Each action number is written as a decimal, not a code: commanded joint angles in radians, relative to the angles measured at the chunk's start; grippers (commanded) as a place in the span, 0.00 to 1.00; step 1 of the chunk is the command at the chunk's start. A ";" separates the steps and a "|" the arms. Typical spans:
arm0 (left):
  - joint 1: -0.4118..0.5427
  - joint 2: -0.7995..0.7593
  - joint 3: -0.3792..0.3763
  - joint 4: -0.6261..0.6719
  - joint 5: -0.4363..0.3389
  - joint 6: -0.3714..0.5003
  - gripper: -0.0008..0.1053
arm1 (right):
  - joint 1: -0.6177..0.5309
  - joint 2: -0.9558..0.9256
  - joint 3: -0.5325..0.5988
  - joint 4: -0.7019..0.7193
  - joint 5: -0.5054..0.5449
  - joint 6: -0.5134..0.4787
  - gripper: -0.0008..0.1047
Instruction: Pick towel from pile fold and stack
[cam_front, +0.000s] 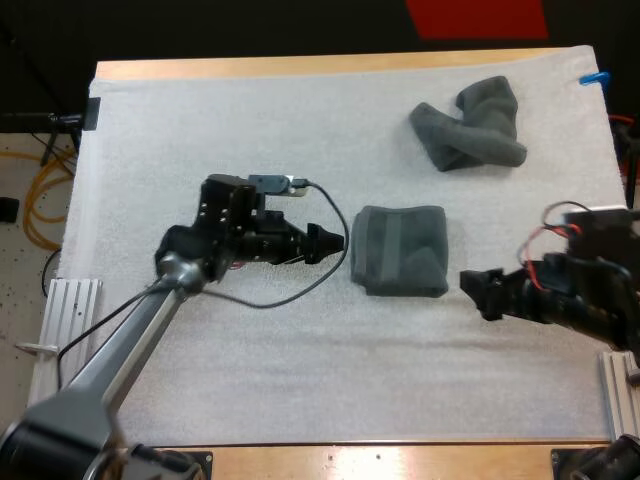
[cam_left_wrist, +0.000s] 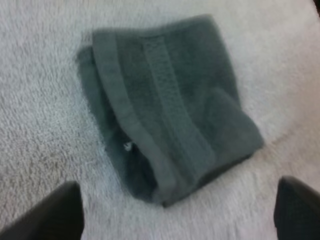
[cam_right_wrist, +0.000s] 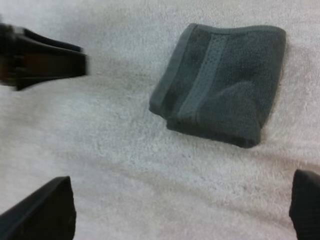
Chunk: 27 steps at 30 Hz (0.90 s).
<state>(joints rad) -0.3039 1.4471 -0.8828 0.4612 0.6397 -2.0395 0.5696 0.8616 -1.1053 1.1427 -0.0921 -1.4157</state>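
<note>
Centre of mat: we see a dark grey-green terry-cloth folded towel (cam_front: 400, 250), a thick, squarish packet lying flat. A flatter woven band runs across its looped pile, and a hemmed edge borders one side.
Far right of mat: a second dark grey-green terry crumpled towel (cam_front: 470, 125) sits in a lumpy, irregular heap, well apart from the folded towel.
Left arm: our black, two-fingered left end effector (cam_front: 330, 243) points at the folded towel from just beside its hemmed side. In the left wrist view its fingers (cam_left_wrist: 50, 212) stand wide apart and grip nothing, with the folded towel lying ahead of them.
Right arm: our black right end effector (cam_front: 478, 290) sits near the opposite side of the folded towel, apart from it. In the right wrist view its fingers (cam_right_wrist: 45, 210) are spread wide and hold nothing, and the left end effector's dark tip shows near the towel's hemmed edge, not touching it.
Surface: a white, nubbly fabric mat (cam_front: 250, 120) covers the wooden bench (cam_front: 300, 67), whose pale edge shows along the far side.
</note>
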 joint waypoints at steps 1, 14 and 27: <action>-0.007 0.025 -0.001 -0.037 0.025 -0.028 0.72 | 0.001 -0.023 0.000 0.007 0.007 0.012 0.80; -0.124 0.298 -0.020 -0.194 0.027 -0.172 0.72 | 0.001 -0.100 0.000 0.084 0.037 0.076 0.80; -0.241 0.411 -0.183 -0.089 -0.014 -0.263 0.71 | 0.001 -0.100 0.000 0.097 0.039 0.078 0.80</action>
<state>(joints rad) -0.5383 1.8568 -1.0633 0.3587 0.6309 -2.2931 0.5696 0.7676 -1.1053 1.2376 -0.0593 -1.3456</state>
